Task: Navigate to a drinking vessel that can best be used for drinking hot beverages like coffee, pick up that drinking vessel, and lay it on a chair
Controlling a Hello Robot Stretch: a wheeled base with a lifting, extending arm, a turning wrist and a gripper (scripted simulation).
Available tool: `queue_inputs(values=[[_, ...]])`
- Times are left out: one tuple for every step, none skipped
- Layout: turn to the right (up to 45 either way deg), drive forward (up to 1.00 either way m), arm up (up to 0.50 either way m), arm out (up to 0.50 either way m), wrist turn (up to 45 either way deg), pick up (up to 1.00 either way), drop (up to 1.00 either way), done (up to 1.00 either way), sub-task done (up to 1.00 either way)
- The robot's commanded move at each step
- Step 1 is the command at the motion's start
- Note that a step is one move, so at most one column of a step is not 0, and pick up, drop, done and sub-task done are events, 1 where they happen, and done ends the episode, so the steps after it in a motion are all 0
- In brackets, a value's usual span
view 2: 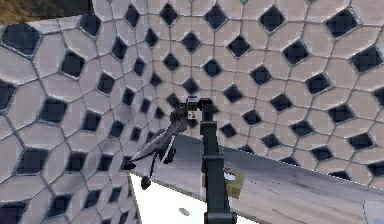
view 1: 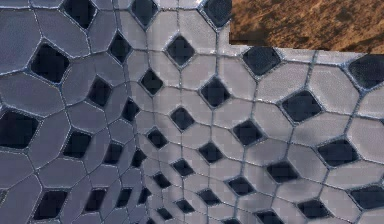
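Where two tiled walls [view 1: 100,120] meet in the forward view, grey tiles with dark diamond insets run from the left edge past the middle. One brown textured patch [view 1: 310,25] sits at the top right.

In the arm side view the same tiled wall [view 2: 60,100] covers the left side and the back. One pincer [view 2: 140,172] stands left of centre, and its two thin fingers [view 2: 160,150] slant down and to the left. Only bare wall and the bare edge of one pale desk [view 2: 300,195] lie behind its far end, so it holds nothing. The finger setting cannot be told.

One dark speck [view 2: 183,212] lies on the desk near the bottom edge. One dark arm [view 2: 213,170] rises just right of the middle. One pale blob [view 2: 232,180] lies on the desk just beside the arm's right side. Whether this blob is the drinking vessel cannot be told.
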Motion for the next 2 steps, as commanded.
queue_inputs(values=[[0.0,0.00,0.00,0.00,45.0,0.00,0.00,0.00,0.00],[0.0,0.00,0.00,0.00,45.0,0.00,0.00,0.00,0.00]])
